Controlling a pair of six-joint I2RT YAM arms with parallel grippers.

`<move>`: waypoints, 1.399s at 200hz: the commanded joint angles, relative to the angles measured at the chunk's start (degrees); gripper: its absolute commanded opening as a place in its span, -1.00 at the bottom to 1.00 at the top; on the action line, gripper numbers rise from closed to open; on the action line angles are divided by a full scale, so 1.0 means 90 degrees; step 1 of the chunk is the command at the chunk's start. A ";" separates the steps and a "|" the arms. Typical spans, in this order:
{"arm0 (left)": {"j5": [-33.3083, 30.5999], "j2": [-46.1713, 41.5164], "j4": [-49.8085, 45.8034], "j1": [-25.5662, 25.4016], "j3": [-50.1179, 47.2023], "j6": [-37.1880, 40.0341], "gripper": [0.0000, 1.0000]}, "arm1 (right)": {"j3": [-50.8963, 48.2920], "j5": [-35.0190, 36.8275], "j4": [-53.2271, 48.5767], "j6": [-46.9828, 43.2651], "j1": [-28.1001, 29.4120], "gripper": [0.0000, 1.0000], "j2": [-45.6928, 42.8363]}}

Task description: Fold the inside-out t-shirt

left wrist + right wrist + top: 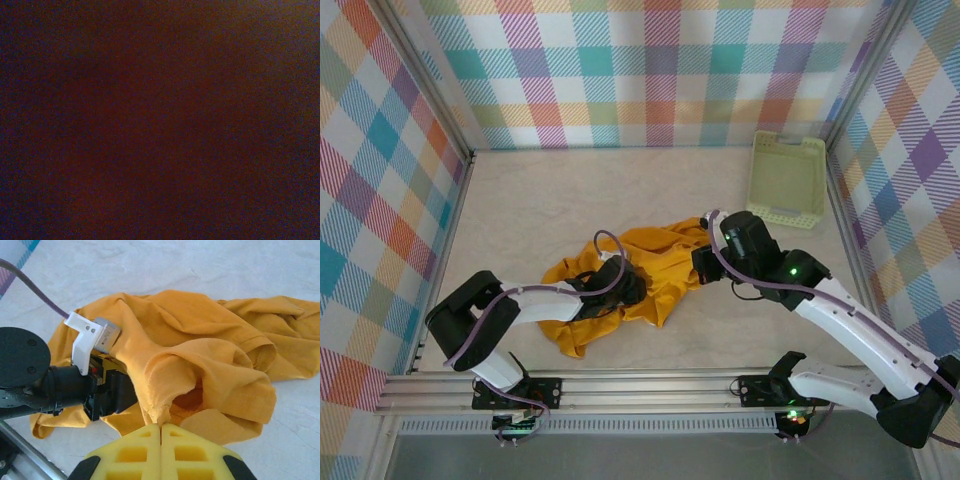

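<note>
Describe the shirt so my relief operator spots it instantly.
Start at the middle of the table. The t-shirt is the crumpled mustard-yellow heap there; the basket, far right, is pale green and gridded.

Left wrist cam: very dark frame, dim reddish-brown tint toward the middle, bluish sensor noise at the edges. Too dark to tell what's in front.
</note>
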 commanded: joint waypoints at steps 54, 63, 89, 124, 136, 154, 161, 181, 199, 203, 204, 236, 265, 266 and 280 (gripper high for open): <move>-0.0570 -0.2615 -0.2785 0.0088 -0.0048 0.0499 0.39 | 0.0647 0.1984 -0.0505 0.0349 -0.0236 -1.00 0.0668; -0.0899 -0.2917 -0.3518 0.0088 0.0010 0.0214 0.45 | 0.0676 0.2067 -0.0553 0.0380 -0.0262 -1.00 0.0649; -0.1634 -0.3452 -0.6027 0.0094 0.0212 -0.1158 0.48 | 0.0783 0.2191 -0.0670 0.0425 -0.0283 -1.00 0.0604; -0.1154 -0.4313 -0.6829 0.0107 -0.0485 -0.2201 0.47 | 0.0782 0.2064 -0.0593 0.0458 -0.0289 -1.00 0.0663; -0.0919 -0.4419 -0.6527 0.0119 -0.0759 -0.2284 0.42 | 0.0743 0.2011 -0.0523 0.0469 -0.0289 -1.00 0.0664; -0.0774 -0.4341 -0.6298 0.0138 -0.0875 -0.2463 0.34 | 0.0774 0.1955 -0.0507 0.0451 -0.0289 -1.00 0.0692; -0.0795 -0.4268 -0.6265 0.0138 -0.0866 -0.2501 0.33 | 0.0786 0.1933 -0.0517 0.0441 -0.0294 -1.00 0.0702; -0.0860 -0.3989 -0.6098 0.0188 -0.0861 -0.2528 0.33 | 0.0769 0.1902 -0.0508 0.0418 -0.0289 -1.00 0.0664; -0.0847 -0.3755 -0.5795 0.0283 -0.0909 -0.2483 0.30 | 0.0695 0.1854 -0.0461 0.0430 -0.0289 -1.00 0.0600; -0.0837 -0.3693 -0.5698 0.0316 -0.0923 -0.2459 0.29 | 0.0667 0.1834 -0.0442 0.0430 -0.0289 -1.00 0.0579; -0.0836 -0.3685 -0.5677 0.0321 -0.0923 -0.2454 0.28 | 0.0658 0.1824 -0.0440 0.0430 -0.0289 -1.00 0.0572; -0.0804 -0.3342 -0.5330 0.0465 -0.0881 -0.2288 0.09 | 0.0588 0.2017 -0.0524 0.0421 -0.0290 -1.00 0.0525; -0.0803 -0.3194 -0.5265 0.0669 -0.0905 -0.2093 -0.19 | 0.0629 0.2219 -0.0607 0.0371 -0.0322 -1.00 0.0517; -0.0804 -0.3196 -0.5271 0.0673 -0.0905 -0.2086 -0.20 | 0.0630 0.2221 -0.0611 0.0371 -0.0330 -1.00 0.0517; -0.0896 -0.3218 -0.5355 0.0749 -0.0868 -0.1976 -0.40 | 0.0693 0.2298 -0.0717 0.0417 -0.0416 -1.00 0.0553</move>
